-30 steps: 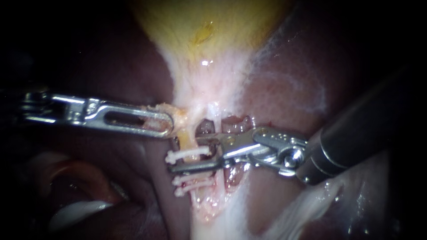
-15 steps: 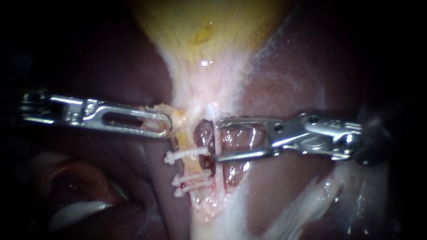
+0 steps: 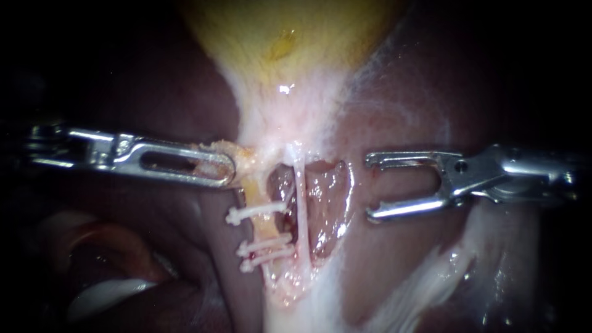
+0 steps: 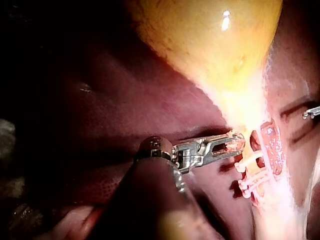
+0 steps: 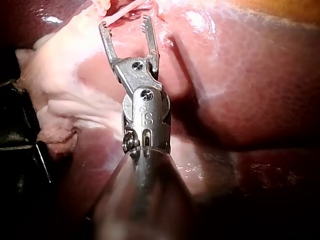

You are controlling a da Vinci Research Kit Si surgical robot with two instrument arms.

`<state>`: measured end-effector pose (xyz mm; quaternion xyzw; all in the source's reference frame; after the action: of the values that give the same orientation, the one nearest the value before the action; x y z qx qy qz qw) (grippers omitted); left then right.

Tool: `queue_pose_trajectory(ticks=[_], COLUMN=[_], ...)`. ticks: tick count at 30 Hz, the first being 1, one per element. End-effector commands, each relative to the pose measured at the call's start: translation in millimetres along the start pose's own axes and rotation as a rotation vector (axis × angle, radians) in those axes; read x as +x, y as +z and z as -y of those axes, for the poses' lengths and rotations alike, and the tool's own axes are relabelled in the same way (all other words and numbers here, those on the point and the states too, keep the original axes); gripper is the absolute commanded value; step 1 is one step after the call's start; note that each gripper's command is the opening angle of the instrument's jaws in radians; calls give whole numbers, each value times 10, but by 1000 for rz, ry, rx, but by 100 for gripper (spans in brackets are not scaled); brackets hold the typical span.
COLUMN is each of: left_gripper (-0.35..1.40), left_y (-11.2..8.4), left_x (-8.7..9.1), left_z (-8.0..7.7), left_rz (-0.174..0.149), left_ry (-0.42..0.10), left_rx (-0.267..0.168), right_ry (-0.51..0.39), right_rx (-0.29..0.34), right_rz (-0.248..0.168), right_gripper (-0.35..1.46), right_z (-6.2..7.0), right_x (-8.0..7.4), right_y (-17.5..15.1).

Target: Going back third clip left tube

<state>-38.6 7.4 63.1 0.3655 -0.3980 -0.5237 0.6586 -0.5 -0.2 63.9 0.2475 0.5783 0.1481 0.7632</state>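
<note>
Your right instrument (image 3: 370,189): jaws wide open, empty, well clear of the three clips (image 3: 259,211) on the left tube (image 3: 266,227); reads as the back-off step; next, draw straight back; left instrument (image 3: 225,169) clamps yellow tissue (image 3: 245,161).

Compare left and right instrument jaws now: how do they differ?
The left instrument has jaws shut on yellowish tissue above the clips; the right instrument has jaws open, empty, clear of the clips. Left jaws are slotted; right jaws are thin prongs. Both lie roughly level.
</note>
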Motion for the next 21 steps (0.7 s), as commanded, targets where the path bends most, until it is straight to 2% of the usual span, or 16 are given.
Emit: queue_pose_trajectory(ticks=[1,5,12,21], left_gripper=[-35,-35,-35,-35], left_y=[4,22,42,46], left_x=[-1,-2,-3,-1], left_z=[-3,-16,-31,-36], left_rz=[2,10,3,-3], left_ry=[-1,3,3,-6], left_rx=[-4,-11,-12,-14], right_ry=[0,-6,-6,-10], right_rx=[-1,-3,-3,-3], right_rz=[0,1,0,1], right_gripper=[50,50,50,50], right_z=[0,1,2,5], right_x=[0,0,1,3], right_y=[0,0,0,0])
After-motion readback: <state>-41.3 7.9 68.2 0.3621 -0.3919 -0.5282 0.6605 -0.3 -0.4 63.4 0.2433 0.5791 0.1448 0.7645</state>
